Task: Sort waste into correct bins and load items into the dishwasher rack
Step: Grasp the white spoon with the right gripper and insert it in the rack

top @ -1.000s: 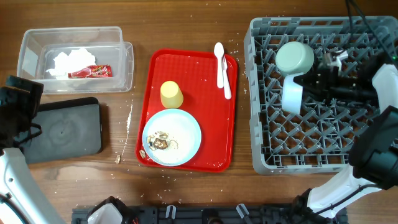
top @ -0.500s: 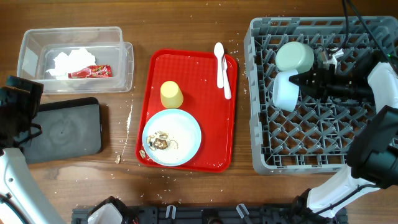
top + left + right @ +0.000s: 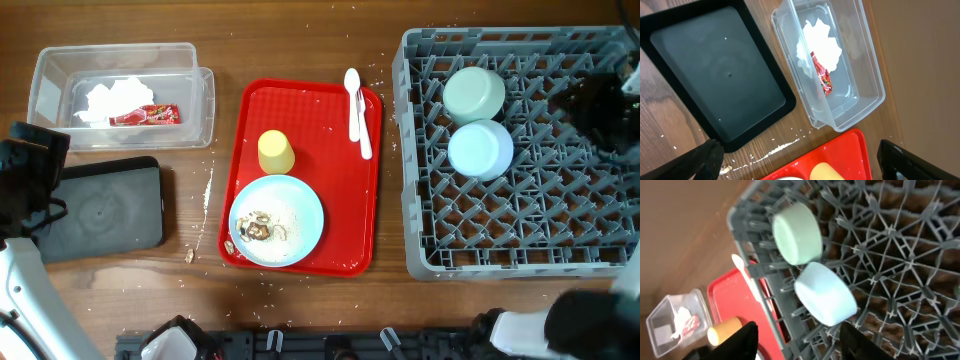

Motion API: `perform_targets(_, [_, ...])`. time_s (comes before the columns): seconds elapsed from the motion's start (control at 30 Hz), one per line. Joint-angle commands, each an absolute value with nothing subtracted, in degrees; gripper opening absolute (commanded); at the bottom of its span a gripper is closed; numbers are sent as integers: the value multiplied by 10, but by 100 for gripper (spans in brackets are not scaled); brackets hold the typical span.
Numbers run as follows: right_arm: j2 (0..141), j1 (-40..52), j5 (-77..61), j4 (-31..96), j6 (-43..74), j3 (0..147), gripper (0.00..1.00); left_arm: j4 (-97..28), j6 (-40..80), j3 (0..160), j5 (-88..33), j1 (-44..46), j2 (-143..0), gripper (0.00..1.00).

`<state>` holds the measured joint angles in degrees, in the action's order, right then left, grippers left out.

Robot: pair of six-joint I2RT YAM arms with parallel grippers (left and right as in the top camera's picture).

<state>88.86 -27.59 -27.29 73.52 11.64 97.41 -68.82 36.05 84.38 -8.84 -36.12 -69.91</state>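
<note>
The grey dishwasher rack [image 3: 520, 240] holds the pale green bowl [image 3: 474, 92] and the light blue bowl [image 3: 480, 149], both upside down and side by side; both bowls also show in the right wrist view [image 3: 796, 232] [image 3: 826, 294]. My right gripper [image 3: 600, 103] [image 3: 805, 342] is open and empty, drawn back right of the bowls. The yellow cup [image 3: 276, 152], white fork [image 3: 357, 98] and light blue plate [image 3: 290, 205] with food scraps [image 3: 255, 230] lie on the red tray [image 3: 335, 200]. The napkin [image 3: 115, 98] and red wrapper [image 3: 145, 115] lie in the clear tub [image 3: 190, 60]. My left gripper [image 3: 28, 175] [image 3: 800, 165] is open and empty beside the black tray [image 3: 100, 208].
White crumbs are scattered on the wood between the black tray and the red tray [image 3: 208, 190]. The left wrist view shows the black tray [image 3: 715, 70], the tub [image 3: 865, 75] and a corner of the red tray [image 3: 845, 150].
My right gripper has let go of the light blue bowl, which now rests upside down below the green bowl. The right arm has pulled back to the right. The left arm has not moved.
</note>
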Motion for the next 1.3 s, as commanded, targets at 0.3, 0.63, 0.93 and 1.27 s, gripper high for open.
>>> perform_targets(0.3, [1187, 265, 123, 607, 165, 1150, 91, -686, 351, 843, -87, -363, -699, 100])
perform_targets(0.63, [1357, 266, 95, 467, 167, 1148, 55, -686, 351, 843, -87, -363, -699, 100])
perform_targets(0.93, [1401, 266, 122, 467, 187, 1147, 49, -686, 351, 843, -87, -363, -699, 100])
perform_targets(1.27, [1341, 266, 120, 492, 195, 1148, 10, -686, 351, 843, -87, -363, -699, 100])
